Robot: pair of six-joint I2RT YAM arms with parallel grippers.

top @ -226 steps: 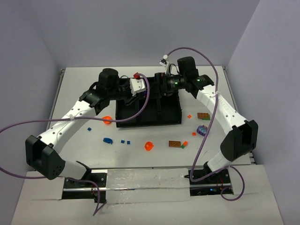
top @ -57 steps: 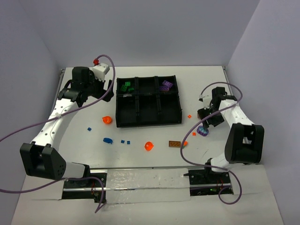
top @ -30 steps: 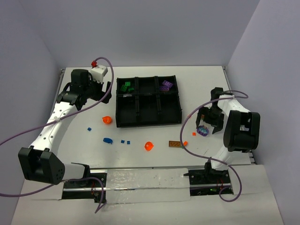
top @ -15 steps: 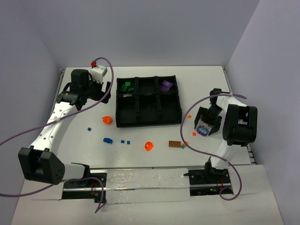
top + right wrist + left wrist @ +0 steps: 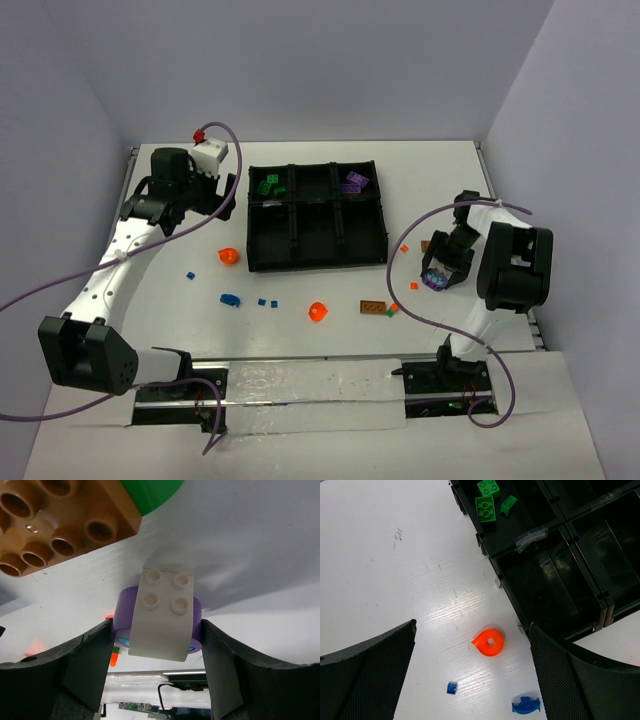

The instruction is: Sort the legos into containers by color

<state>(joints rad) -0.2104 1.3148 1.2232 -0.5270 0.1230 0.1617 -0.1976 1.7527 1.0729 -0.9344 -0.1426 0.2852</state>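
Note:
The black six-compartment tray [image 5: 316, 265] holds green legos [image 5: 268, 184] at the back left and purple ones [image 5: 353, 181] at the back right. My right gripper [image 5: 436, 275] is down at the table on the right. In the right wrist view its pads [image 5: 90, 665] press both sides of a round purple lego [image 5: 123, 612] with a white brick [image 5: 162, 615] on top. A brown brick [image 5: 55, 525] lies just beyond. My left gripper [image 5: 222, 200] hovers open left of the tray, above an orange round piece [image 5: 489, 642].
Loose on the table: an orange piece [image 5: 318, 311], a blue curved piece [image 5: 230, 298], tiny blue bits [image 5: 264, 301], a flat brown plate [image 5: 373, 307] and small orange bits [image 5: 404, 246]. Purple cables arc over both arms.
The right jaws have narrowed from wide open onto the purple round piece, the wrist moving well down and to the right. The left arm has moved left.

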